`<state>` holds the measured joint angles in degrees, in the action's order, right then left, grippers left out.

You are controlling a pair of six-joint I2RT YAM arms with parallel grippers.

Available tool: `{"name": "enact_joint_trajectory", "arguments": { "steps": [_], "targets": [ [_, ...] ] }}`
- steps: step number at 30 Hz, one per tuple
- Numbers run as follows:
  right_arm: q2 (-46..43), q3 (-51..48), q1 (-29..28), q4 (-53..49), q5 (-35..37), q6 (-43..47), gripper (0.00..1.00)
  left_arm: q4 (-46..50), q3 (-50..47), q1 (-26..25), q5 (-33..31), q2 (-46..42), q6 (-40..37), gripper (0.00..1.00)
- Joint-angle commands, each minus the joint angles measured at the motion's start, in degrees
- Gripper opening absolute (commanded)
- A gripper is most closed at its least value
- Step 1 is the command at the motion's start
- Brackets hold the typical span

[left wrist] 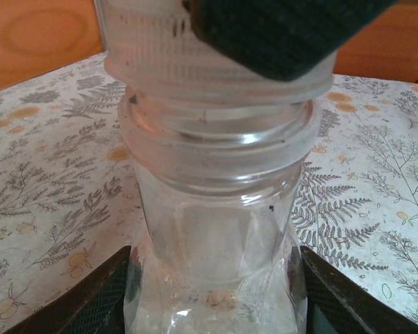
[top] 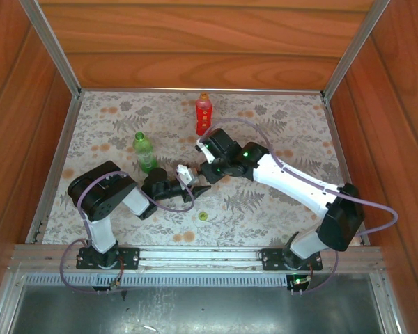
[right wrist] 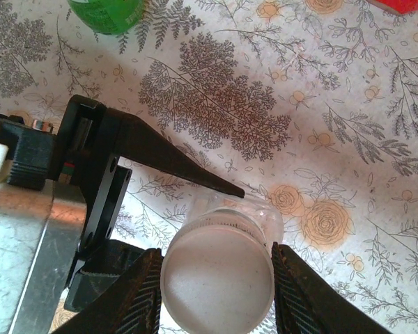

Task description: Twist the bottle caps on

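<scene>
A flowered tablecloth (top: 265, 202) covers the table, boxed in by wooden walls (top: 195, 42). At the middle of the top view, the clear bottle (left wrist: 216, 229) stands about upright with its neck up. The left gripper (left wrist: 216, 299) is clamped on its lower body. The right gripper (right wrist: 216, 278) is closed from above on the white cap (right wrist: 216, 264) sitting on the neck. A green bottle (top: 144, 152) stands just to the upper left and a red bottle (top: 204, 115) farther up. A yellow-green cap (top: 203, 216) lies loose lower down.
</scene>
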<state>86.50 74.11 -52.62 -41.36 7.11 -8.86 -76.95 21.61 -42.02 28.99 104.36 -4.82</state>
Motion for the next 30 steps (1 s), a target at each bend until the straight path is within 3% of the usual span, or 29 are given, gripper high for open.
{"name": "enact_joint_trajectory", "arguments": {
  "steps": [1, 14, 24, 30],
  "targets": [
    [2.3, 0.5, -0.9, -5.9, 1.3, 0.4, 0.41, 0.1, 1.0, -0.3, 1.9, 1.0, -0.9, 0.57],
    [6.0, 7.4, -0.9, -16.7, 8.2, -4.3, 0.38, 0.1, 1.4, -0.3, 2.4, 1.3, -0.9, 0.57],
    [5.2, 7.2, -0.6, -14.1, 8.7, -7.1, 0.35, 0.1, 1.5, -0.3, 2.8, 1.3, -1.0, 0.56],
    [2.0, 4.8, -0.6, -9.1, 9.2, -5.4, 0.52, 0.1, 1.6, -0.3, 3.1, 1.3, -1.0, 0.57]
  ]
}}
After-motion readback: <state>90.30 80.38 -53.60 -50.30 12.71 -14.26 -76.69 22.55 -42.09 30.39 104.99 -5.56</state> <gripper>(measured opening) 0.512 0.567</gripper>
